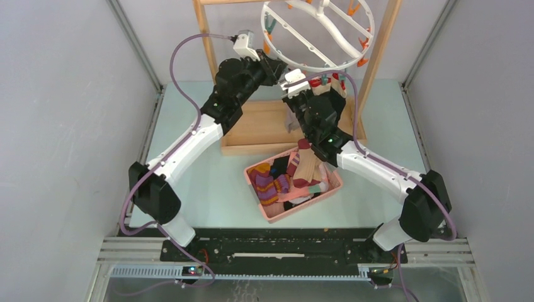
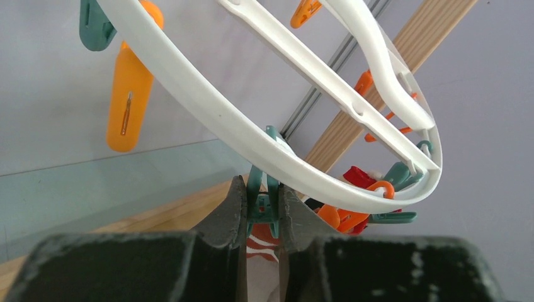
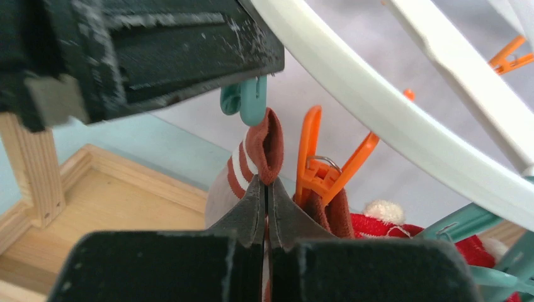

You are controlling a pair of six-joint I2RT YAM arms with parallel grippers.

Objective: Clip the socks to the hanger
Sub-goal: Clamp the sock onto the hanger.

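Wooden rack (image 1: 203,28) at table's far side: two uprights on a flat wooden base (image 1: 258,126). Pink basket (image 1: 272,218) on pale green table (image 1: 214,182), just in front of the base, turned askew. Grey walls (image 1: 63,126) all round.

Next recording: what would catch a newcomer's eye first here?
Both arms reach up to the white hanger at the back of the table. The left gripper squeezes a teal clip hanging from the hanger's rim, while the right gripper holds a maroon-white striped sock up just below that clip. On the table between the arms sits a pink basket heaped with more socks.
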